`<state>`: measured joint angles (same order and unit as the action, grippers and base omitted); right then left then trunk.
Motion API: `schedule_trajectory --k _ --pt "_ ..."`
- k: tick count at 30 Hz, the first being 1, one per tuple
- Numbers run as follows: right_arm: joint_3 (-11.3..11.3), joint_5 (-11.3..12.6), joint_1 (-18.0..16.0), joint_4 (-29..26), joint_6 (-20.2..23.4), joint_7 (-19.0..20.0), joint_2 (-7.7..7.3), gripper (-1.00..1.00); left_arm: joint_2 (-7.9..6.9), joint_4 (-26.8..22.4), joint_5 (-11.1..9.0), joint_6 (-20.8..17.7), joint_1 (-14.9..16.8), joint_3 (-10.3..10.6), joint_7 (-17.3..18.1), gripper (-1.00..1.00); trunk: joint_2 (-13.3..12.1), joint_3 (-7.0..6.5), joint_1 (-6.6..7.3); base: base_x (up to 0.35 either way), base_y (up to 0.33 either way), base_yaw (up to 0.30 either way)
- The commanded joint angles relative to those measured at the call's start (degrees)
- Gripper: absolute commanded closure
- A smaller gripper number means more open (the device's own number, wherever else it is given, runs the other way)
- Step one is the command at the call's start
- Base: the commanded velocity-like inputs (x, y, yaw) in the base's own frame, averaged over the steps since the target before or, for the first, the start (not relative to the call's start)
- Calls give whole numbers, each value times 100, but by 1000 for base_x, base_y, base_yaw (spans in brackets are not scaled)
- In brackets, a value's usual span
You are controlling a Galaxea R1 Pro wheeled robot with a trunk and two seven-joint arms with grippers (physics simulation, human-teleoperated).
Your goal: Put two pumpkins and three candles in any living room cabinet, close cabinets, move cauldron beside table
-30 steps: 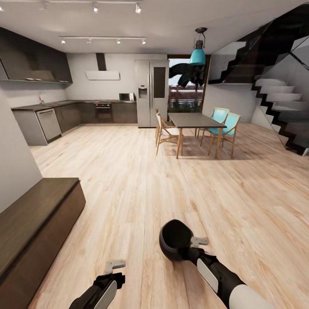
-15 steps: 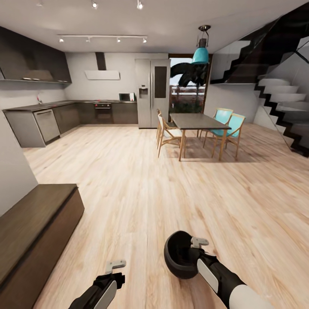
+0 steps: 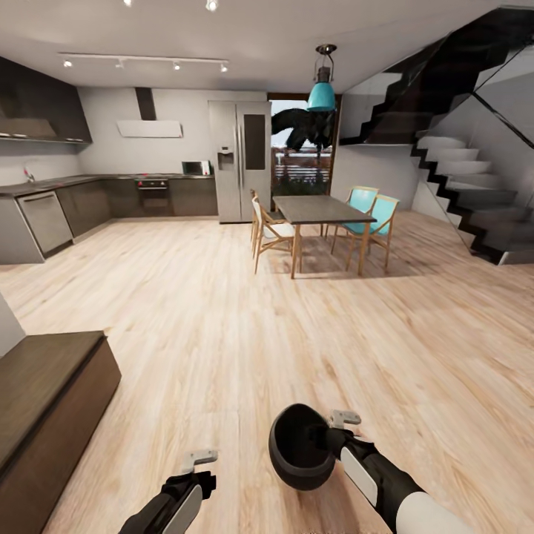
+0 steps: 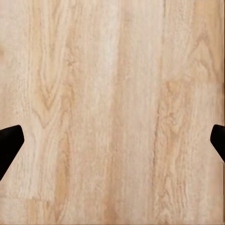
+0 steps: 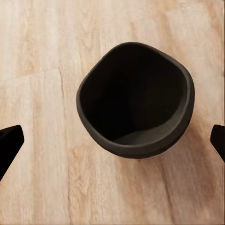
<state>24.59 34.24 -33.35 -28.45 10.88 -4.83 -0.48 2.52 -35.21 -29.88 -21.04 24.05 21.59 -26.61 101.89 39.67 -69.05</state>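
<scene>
The glossy black cauldron [image 3: 299, 446] sits tilted just off the tip of my right gripper [image 3: 343, 421], its mouth turned up towards the head camera. In the right wrist view the cauldron [image 5: 136, 101] lies over the wood floor between and beyond the fingertips [image 5: 10, 143], which stand wide apart and clear of it. My left gripper [image 3: 199, 460] hangs open over bare floor, with nothing between its fingers [image 4: 9, 145]. The end of the low dark-brown cabinet [image 3: 44, 386] shows at the lower left. The pumpkins, candles and table are out of view.
Open wood floor stretches ahead. A tall dining table [image 3: 319, 211] with several chairs stands at mid-distance. Behind it are a steel fridge [image 3: 241, 159] and dark kitchen counters [image 3: 44, 215]. A black staircase [image 3: 460, 185] rises at the right.
The whole view has swung right, so room and cabinet slid left in the picture. The cauldron sits lower and slightly further left against my right gripper. The arms look unchanged.
</scene>
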Motion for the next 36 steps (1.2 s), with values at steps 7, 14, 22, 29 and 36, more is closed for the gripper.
schedule_trajectory --k 7,14,22,29,36 --pt "38 48 -5 -12 26 -53 -5 -100 -13 -12 -61 -14 3 30 -52 -100 3 6 0 136 0 -280" --pt "37 48 -5 -12 25 -53 -5 -100 -14 -12 -62 -14 3 30 -52 -100 3 6 0 259 0 -280" --pt "43 46 -5 -12 20 -58 -5 -100 -10 -12 -62 -14 3 30 -48 -100 3 6 0 106 0 -215" --pt "46 40 -5 -12 20 -54 -5 -100 -7 1 -62 -14 3 30 -50 -100 3 6 0 206 0 -57" --pt "56 -23 -5 -10 20 -68 25 -100 -6 16 -54 -13 3 30 -54 -100 3 6 0 158 0 -4"
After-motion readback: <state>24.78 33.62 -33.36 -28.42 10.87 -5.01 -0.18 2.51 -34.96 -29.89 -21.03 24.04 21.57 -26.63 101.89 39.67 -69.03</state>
